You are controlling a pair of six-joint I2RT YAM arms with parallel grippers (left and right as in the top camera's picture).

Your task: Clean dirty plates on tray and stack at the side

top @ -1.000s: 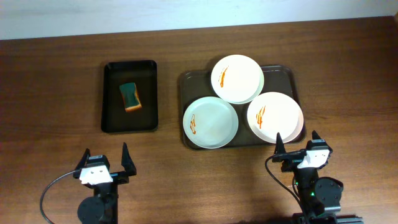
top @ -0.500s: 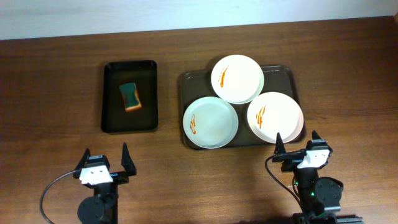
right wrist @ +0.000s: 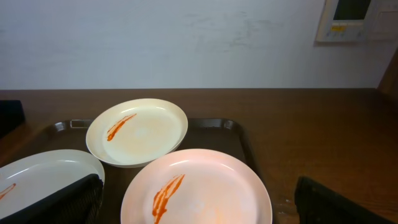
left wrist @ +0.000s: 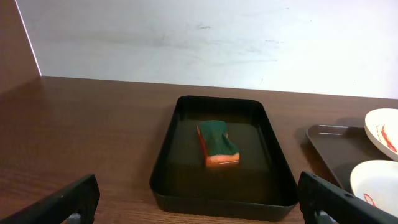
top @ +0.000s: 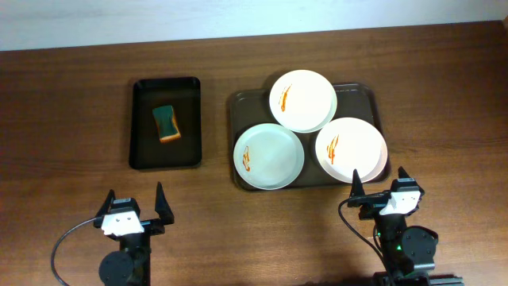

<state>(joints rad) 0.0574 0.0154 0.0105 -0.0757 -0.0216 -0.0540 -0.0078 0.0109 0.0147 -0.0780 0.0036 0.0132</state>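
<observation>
Resting face-up on brown rectangular tray [top: 243, 111]: round white plate [top: 302, 100], round pale-green plate [top: 269, 156], round pink plate [top: 350, 149], each streaked orange. Judged stiff, breakable, glossy, slippery; best taken at raised rim. Round, so no long axis. Green-and-orange sponge [top: 166, 123] lay in black tray [top: 136, 127], green side up; judged soft, light; long axis ran roughly near-to-far. Left hand [top: 136, 193] and right hand [top: 379, 176] both spread wide, empty, at near edge of worktop [top: 63, 95].
</observation>
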